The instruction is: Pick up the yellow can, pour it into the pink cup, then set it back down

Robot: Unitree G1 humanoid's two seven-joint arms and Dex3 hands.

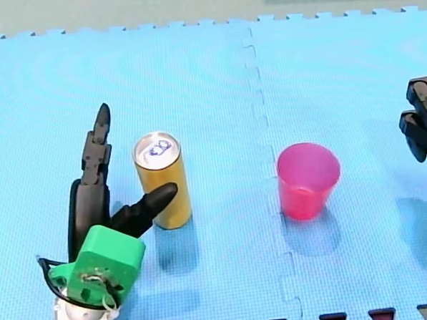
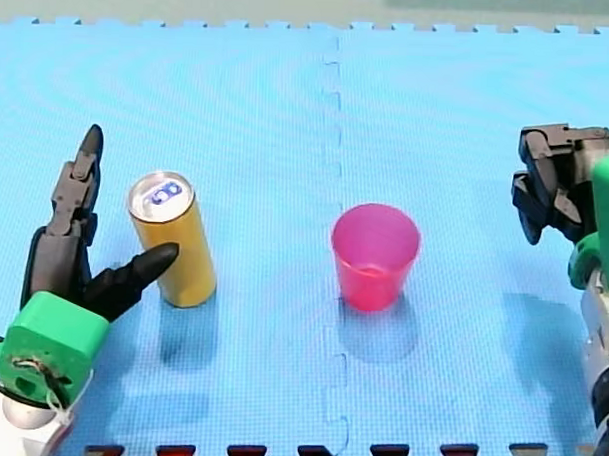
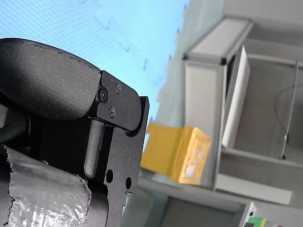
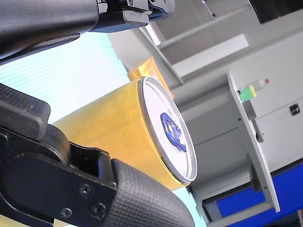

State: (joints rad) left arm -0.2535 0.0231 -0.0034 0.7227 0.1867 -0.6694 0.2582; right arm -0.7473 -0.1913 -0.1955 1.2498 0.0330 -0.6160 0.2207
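Yellow can (image 1: 161, 178) upright on blue mat (image 1: 217, 88), left of centre, long axis vertical. Left hand (image 1: 94, 209) nearer: fingers (image 1: 96, 148) wide, can just right of them, thumb (image 1: 150, 204) at its front. Right hand (image 1: 425, 117) curled, empty, right edge.

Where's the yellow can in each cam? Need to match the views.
First head view: yellow can stands upright left of centre, by the left hand, with the pink cup to its right.
Second head view: left of centre again; the right hand is at the right edge.
First wrist view: I can't place it here.
Second wrist view: close up, lid in view.
Shared landmark: blue foam mat.
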